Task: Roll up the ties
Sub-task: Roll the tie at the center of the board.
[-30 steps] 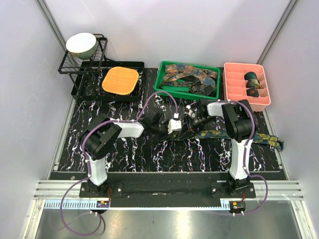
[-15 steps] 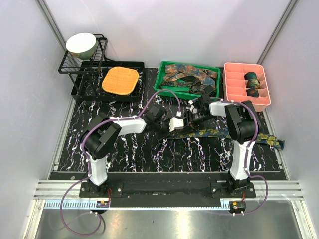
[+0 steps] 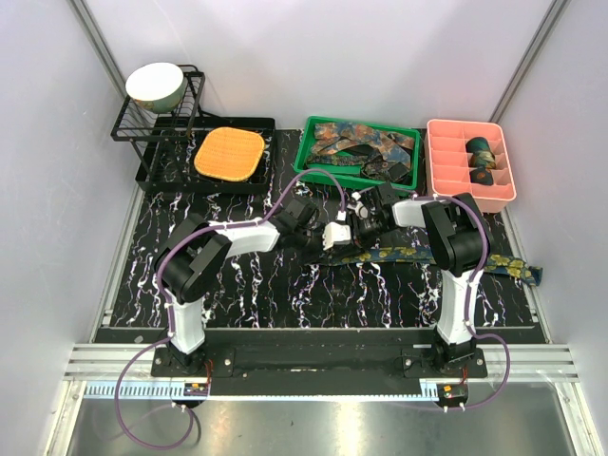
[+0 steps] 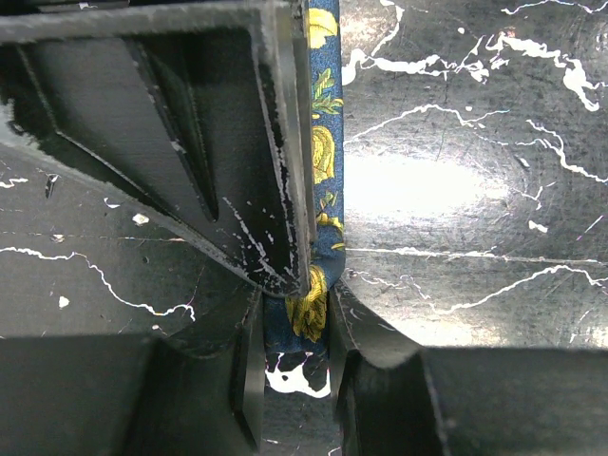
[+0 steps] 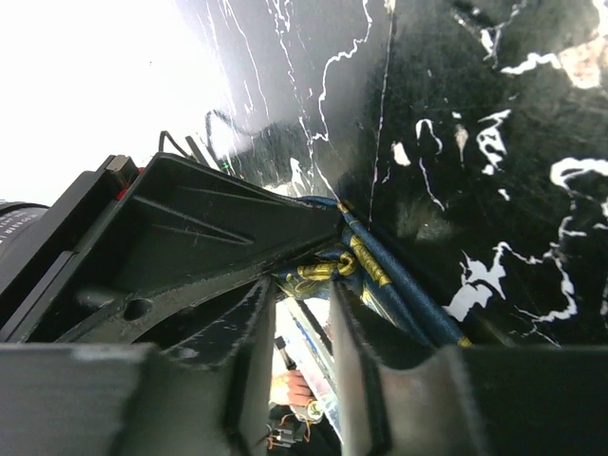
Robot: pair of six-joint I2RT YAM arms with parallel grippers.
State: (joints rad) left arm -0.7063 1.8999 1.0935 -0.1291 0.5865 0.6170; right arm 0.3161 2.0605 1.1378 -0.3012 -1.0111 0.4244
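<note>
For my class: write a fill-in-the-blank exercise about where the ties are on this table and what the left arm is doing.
1. The unrolled ties are piled in the ___ tray.
2. The rolled ties sit in the ___ compartment tray.
3. The left gripper is shut on a ___ lying on the table.
Missing words: green; pink; tie.

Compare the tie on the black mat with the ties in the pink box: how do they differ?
The mat tie lies as a long strip; the box ties are rolled into small coils. The mat tie is navy with gold; the box ties look teal and brown. The left pincer pinches the mat tie's end; nothing touches the box ties in the pink box. All are fabric ties.
</note>
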